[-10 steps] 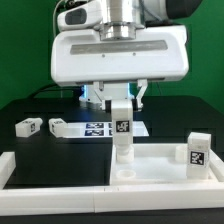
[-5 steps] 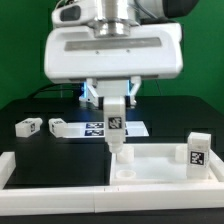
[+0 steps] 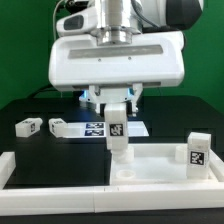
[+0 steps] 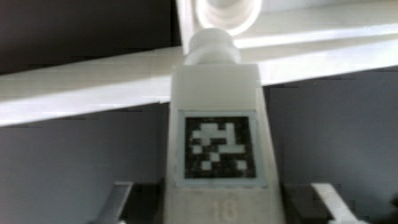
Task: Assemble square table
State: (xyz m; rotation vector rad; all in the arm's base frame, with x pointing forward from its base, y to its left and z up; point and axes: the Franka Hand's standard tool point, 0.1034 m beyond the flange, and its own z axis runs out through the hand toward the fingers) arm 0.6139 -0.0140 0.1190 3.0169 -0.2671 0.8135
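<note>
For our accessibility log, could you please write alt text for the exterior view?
The arm's jaws hold a tagged white leg upright, its lower end at the square tabletop. Another leg stands on the tabletop toward the exterior view's right, and two more legs lie on the black table beside the marker board.

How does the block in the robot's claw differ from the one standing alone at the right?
The held leg is clamped in the gripper; the free leg stands untouched on the tabletop at the exterior view's right. The held leg shows a narrow peg below; the free leg shows none. Both are white, upright and tagged.
</note>
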